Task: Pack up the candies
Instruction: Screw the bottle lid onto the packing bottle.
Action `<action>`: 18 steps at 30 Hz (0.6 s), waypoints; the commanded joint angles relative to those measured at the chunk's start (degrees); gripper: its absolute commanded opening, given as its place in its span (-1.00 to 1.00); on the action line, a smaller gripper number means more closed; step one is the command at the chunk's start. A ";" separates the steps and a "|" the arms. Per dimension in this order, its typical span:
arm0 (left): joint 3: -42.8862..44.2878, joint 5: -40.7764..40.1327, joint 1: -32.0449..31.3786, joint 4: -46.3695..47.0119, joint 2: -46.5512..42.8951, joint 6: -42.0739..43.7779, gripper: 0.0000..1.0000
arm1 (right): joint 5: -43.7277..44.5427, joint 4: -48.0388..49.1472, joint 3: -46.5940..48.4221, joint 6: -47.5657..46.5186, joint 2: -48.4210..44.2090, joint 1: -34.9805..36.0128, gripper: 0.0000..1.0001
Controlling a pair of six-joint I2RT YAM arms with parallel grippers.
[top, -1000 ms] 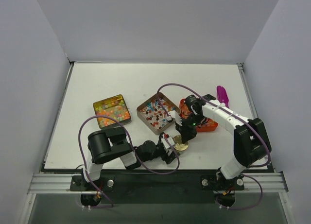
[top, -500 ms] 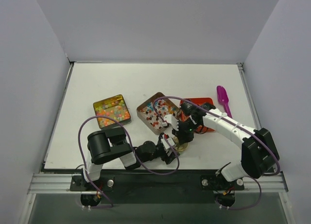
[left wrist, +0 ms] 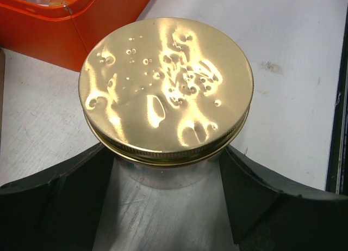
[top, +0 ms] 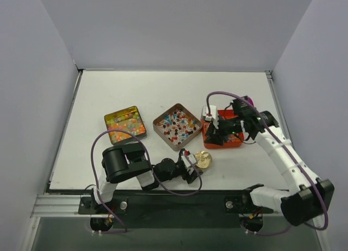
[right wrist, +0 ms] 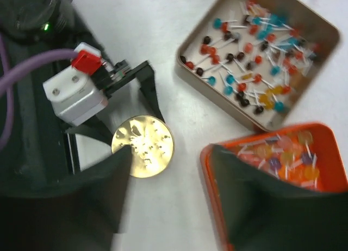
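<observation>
1. The candies (right wrist: pixel 255 60) lie in three open tins on a white table (top: pixel 136 93).
2. A square brown tin (top: pixel 163 135) sits mid-table, one corner turned toward the arms. Its candies are small red, blue, dark and yellow heads with thin white tails. They lie flat, and their long axes point every way with no shared direction.
3. An orange tin (left wrist: pixel 103 28) sits just right of the brown tin. It holds yellow, orange and pink pieces with the same white tails, also lying at all angles.
4. A gold tin (top: pixel 130 139) sits well to the left. It is filled with round beads (top: pixel 125 123) in yellow, orange, green and pink, which have no long axis.
5. A jar (left wrist: pixel 163 175) stands upright near the front edge, close to the orange tin's near corner. A round gold lid (left wrist: pixel 166 82) rests flat on top, facing straight up.
6. The left gripper (top: pixel 192 167) lies low along the table. Its two black fingers are set wide and pressed against either side of the jar, just under the lid.
7. The right gripper (right wrist: pixel 171 152) hangs above the orange tin's left end. Its fingers are spread wide with nothing between them.
8. A purple scoop (top: pixel 248 100) peeks out behind the right arm.
</observation>
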 commanded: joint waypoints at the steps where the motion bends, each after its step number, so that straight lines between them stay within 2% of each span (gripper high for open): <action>1: -2.72 0.95 -0.64 -20.39 4.14 -0.69 -1.00 | -5.13 -2.48 -3.02 -8.71 9.25 5.25 -1.00; 2: -2.80 0.86 -0.46 -20.83 3.88 -0.69 -1.00 | -6.60 -2.65 -3.37 -10.46 10.58 4.64 -0.96; 3: -3.07 0.94 -0.11 -21.71 3.18 -0.69 -1.00 | -7.32 -2.74 -3.37 -11.61 11.82 2.98 -0.26; 4: -3.16 1.12 0.15 -21.80 3.00 -0.60 -1.00 | -8.28 -4.74 -3.02 -15.53 14.00 2.53 0.02; 5: -3.16 1.47 0.33 -21.89 2.91 -0.60 -1.00 | -8.99 -9.20 -0.32 -21.66 15.24 2.26 0.43; 6: -3.16 1.47 0.50 -22.15 2.74 -0.60 -1.00 | -9.43 -14.90 1.19 -29.82 18.13 1.83 0.77; 7: -3.16 1.56 0.50 -22.15 2.82 -0.60 -1.00 | -9.08 -23.22 2.77 -43.39 19.37 1.82 1.00; 10: -2.89 2.00 0.59 -22.15 3.09 -0.86 -1.00 | -7.77 -29.26 5.24 -56.65 22.46 2.00 1.00; 14: -2.89 2.00 0.94 -22.07 3.00 -1.04 -1.00 | -3.55 -29.81 3.84 -68.54 23.60 3.58 1.00; 18: -2.89 2.00 1.47 -22.24 2.91 -1.12 -1.00 | 1.01 -27.18 3.40 -69.71 26.84 6.47 1.00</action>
